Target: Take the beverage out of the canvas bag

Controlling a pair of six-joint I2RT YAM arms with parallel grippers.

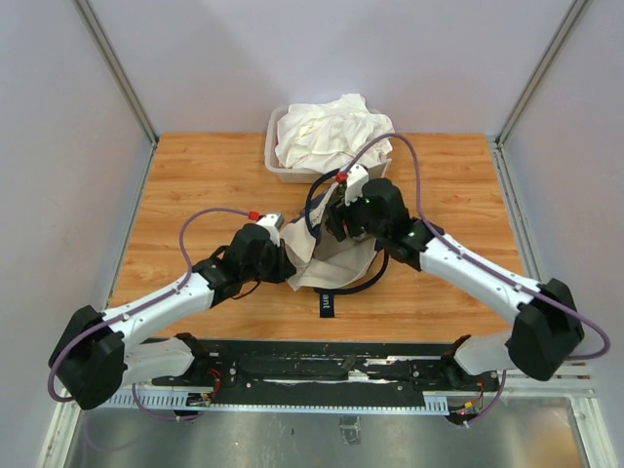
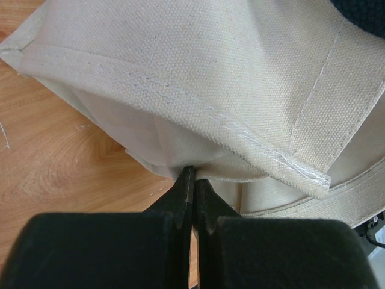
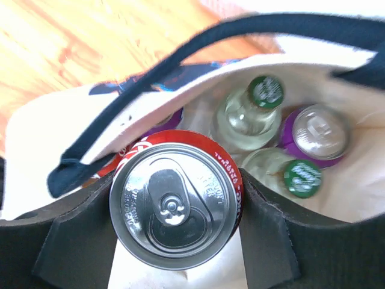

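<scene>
**Top view**
- Canvas bag (image 1: 336, 261): slumped on the wooden counter (image 1: 195, 175), midway between the two arms. Its navy strap (image 1: 363, 283) curls out along the near side.
- Left pincer (image 1: 289, 240): at the bag's left edge, touching the canvas.
- Right pincer (image 1: 341, 216): pointed down at the bag's far end, over the mouth. What it holds is hidden from here.
- Plastic tub (image 1: 273, 156): at the far edge of the counter, just behind the bag, filled with a white cloth heap (image 1: 331, 132).

**Left wrist view**
- Left pincer: the jaws are pressed almost together, and a fold of cream canvas is nipped at their tips.
- Canvas bag: fills the upper frame, with a stitched hem running diagonally across it. Bare counter shows at the lower left.

**Right wrist view**
- Red can (image 3: 175, 205): the beverage. It stands upright with its silver top and pull tab facing the lens, and is clamped between the right pincer's two fingers (image 3: 78, 235), one on each side.
- Where the red can sits: at the bag's open mouth, nearer the lens than the other drinks. I cannot tell whether it has cleared the rim.
- Deeper in the bag: two clear bottles with green caps (image 3: 265, 90) and a purple can (image 3: 313, 132), close together.
- Strap: a blurred navy band crossing above the red can.
</scene>
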